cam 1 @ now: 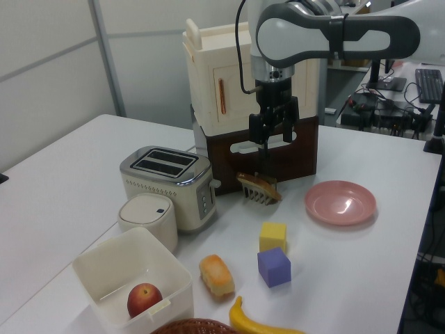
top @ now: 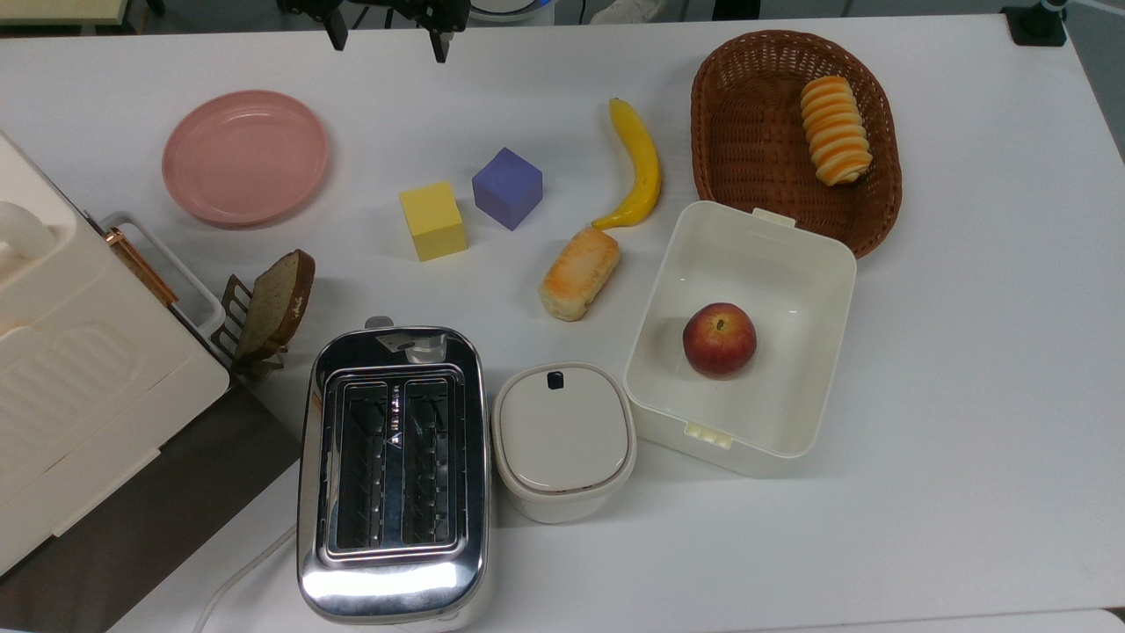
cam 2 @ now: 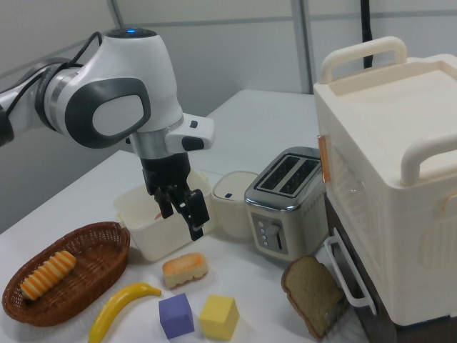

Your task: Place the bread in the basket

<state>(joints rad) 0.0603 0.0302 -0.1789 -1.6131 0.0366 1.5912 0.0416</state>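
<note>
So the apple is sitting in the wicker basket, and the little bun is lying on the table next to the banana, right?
Not quite. The apple is in the white plastic box, as the top view shows. What lies in the wicker basket is a striped pastry. The rest holds: the bun lies on the table by the banana.

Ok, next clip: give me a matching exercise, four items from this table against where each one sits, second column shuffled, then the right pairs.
Things:
1. bread
2. striped pastry
3. apple
4. bread slice

Places:
A. inside the white box
B. on the bare table, just below the banana's tip in the top view
C. leaning in a small rack beside the toaster
D. inside the basket

Pairs: 1-B, 2-D, 3-A, 4-C
</note>
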